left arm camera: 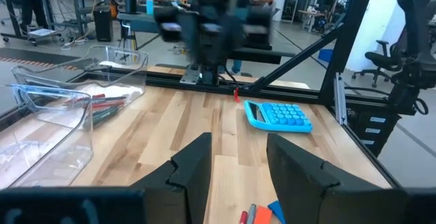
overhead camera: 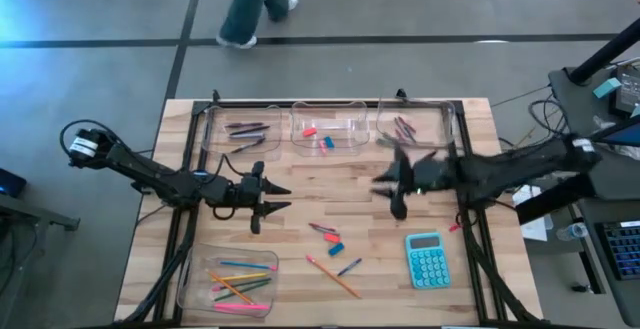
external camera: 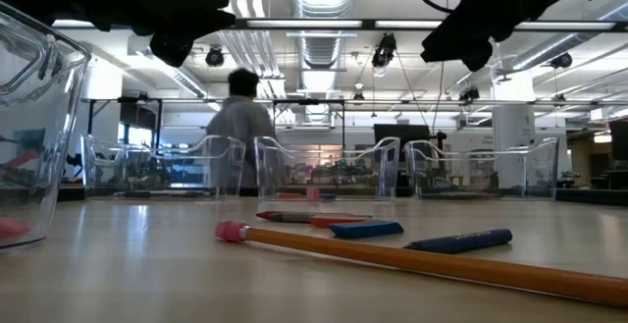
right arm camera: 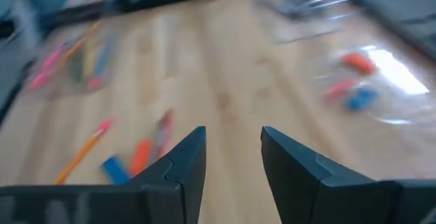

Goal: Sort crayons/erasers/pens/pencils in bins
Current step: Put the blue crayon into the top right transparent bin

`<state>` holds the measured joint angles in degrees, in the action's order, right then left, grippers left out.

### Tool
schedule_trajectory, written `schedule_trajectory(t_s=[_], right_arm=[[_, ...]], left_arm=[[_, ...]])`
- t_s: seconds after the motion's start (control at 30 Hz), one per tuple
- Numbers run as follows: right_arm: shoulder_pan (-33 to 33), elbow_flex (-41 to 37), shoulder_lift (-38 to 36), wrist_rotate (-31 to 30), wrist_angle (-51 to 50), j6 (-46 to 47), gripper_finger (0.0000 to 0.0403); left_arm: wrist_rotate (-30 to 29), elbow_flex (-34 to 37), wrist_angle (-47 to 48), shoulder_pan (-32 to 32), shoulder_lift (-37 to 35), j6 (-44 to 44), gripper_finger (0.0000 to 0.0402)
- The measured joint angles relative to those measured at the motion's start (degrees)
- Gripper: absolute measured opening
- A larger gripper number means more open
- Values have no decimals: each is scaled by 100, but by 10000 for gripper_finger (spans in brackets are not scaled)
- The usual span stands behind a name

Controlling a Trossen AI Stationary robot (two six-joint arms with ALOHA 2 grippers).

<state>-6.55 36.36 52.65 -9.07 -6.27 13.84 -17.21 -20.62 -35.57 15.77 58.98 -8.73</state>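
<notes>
Crayons (overhead camera: 322,231) and an eraser (overhead camera: 335,247) lie loose just left of the calculator (overhead camera: 427,260). Right gripper (overhead camera: 398,191) sweeps behind them and to their right, jaws apart and empty; left gripper (overhead camera: 268,199) waits further left, jaws apart too. I'd move over them, then drop down and straddle one stick only.

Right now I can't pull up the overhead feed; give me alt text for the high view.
Both pincers hover open and empty over the table's middle, the left pincer at left, the right pincer blurred. Below them lie loose crayons, a blue eraser, an orange pencil and a teal calculator; three bins line the far edge, one the near-left corner.
</notes>
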Motion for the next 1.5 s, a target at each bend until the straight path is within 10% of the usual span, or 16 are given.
schedule_trajectory(t_s=[0.83, 1.5], right_arm=[[-2341, 1058, 4248, 355, 1843, 834, 134], [-2354, 1217, 4831, 178, 801, 838, 120]], left_arm=[[0, 0, 0, 2, 0, -131, 128], [0, 17, 2, 2, 0, -142, 128]])
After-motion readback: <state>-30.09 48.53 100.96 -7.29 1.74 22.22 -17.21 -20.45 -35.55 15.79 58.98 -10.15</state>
